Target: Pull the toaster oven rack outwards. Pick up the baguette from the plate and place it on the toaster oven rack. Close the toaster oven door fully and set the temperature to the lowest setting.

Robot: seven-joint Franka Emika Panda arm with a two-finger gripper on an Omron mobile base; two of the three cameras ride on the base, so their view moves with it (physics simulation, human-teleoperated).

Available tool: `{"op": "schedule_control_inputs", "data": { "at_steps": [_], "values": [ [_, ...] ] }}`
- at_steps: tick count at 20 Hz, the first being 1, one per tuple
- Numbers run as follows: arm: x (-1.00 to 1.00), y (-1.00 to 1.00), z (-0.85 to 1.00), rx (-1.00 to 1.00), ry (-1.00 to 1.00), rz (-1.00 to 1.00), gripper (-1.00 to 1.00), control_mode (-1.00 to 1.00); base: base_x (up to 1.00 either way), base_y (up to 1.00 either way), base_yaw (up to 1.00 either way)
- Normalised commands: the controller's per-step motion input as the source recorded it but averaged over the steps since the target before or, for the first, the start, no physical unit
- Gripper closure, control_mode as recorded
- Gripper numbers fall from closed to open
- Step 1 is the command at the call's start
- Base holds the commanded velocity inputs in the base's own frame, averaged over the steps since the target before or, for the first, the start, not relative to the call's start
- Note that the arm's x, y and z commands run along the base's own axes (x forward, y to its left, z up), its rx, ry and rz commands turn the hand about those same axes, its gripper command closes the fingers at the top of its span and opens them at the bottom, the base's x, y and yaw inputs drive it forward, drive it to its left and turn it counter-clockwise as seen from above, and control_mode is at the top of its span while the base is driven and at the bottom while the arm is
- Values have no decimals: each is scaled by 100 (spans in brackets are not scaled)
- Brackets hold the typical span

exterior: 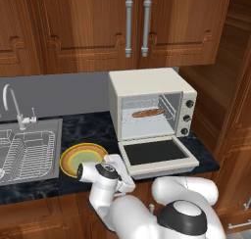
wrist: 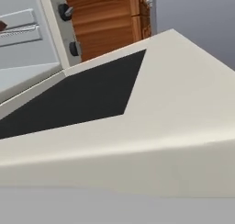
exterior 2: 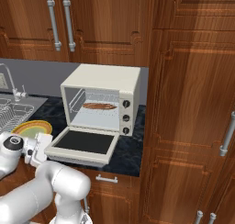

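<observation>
A: We see the toaster oven [exterior: 147, 86] on the dark counter [exterior: 88, 128], cream-white box, three small dark knobs [exterior: 187, 118] stacked down its right panel. No brand or readable writing on it from any of our views.

B: Door?

A: The toaster oven door [exterior: 158, 155] is dropped flat, dark glass facing up, cream frame around it, hinged at the bottom of the cavity. In the hand view the door [wrist: 151, 108] sits right in front of the camera, seen from its front corner.

B: Bread?

A: The baguette [exterior: 148, 112] lies inside the cavity on the toaster oven rack [exterior: 149, 118], slim, brown, lengthwise left to right. The right base view shows the same.

B: Plate?

A: The plate [exterior: 83, 158], yellow-orange rim with pale green centre, holds nothing. It's at 9 o'clock from the door, near it. The sink [exterior: 29, 150] at far 9 o'clock holds a wire dish rack [exterior: 27, 155].

B: Gripper?

A: The gripper [exterior: 125, 177] is low, at the door's front-left corner. The jaws are together, clamped on nothing we can see.
</observation>
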Motion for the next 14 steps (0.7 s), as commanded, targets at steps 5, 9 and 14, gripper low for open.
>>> {"op": "schedule_control_inputs", "data": {
  "at_steps": [5, 9, 14],
  "values": [
    [0, -34, 21, 8, -3, 0, 100, -100, 0, 0, 0],
    [0, -32, 36, 10, -6, 0, 100, -100, 0, 0, 0],
    [0, -35, 32, 9, -8, 0, 100, -100, 0, 0, 0]
  ]
}}
